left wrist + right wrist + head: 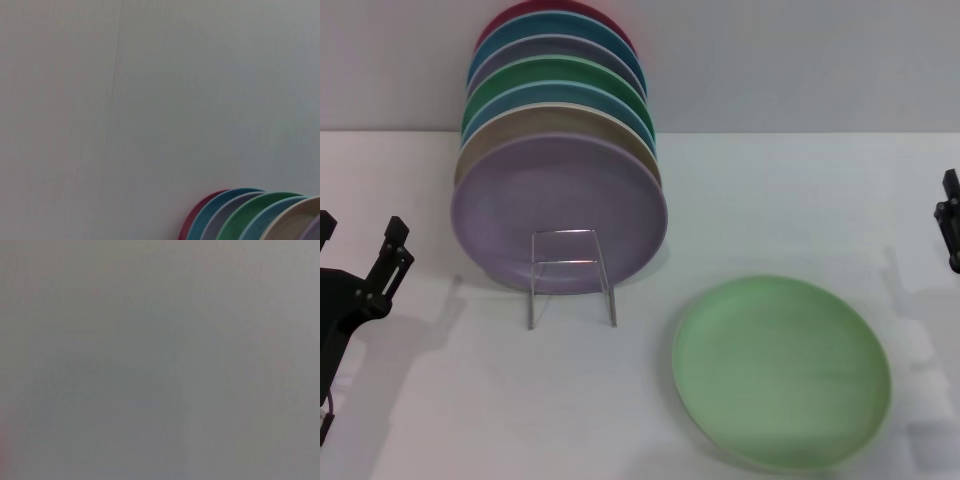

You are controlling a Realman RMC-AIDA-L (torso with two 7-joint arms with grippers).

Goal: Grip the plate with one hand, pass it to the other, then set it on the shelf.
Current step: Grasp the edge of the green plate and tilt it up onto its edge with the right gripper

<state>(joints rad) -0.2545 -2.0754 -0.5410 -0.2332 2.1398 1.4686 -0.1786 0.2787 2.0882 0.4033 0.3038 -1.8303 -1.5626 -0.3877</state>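
The light green plate (781, 368) lies flat on the white table at the front right, with nothing touching it. The silver wire shelf (570, 262) stands left of it, its upright front loop facing me. My left gripper (360, 238) is open and empty at the far left edge, well away from the plate. My right gripper (950, 222) shows only partly at the far right edge, above and right of the plate. The right wrist view shows only plain grey.
Several coloured plates lean upright in a row on the shelf, a lavender plate (560, 205) in front and a darker green plate (560, 75) behind. Their rims (250, 215) show in the left wrist view. A grey wall (800, 60) stands behind the table.
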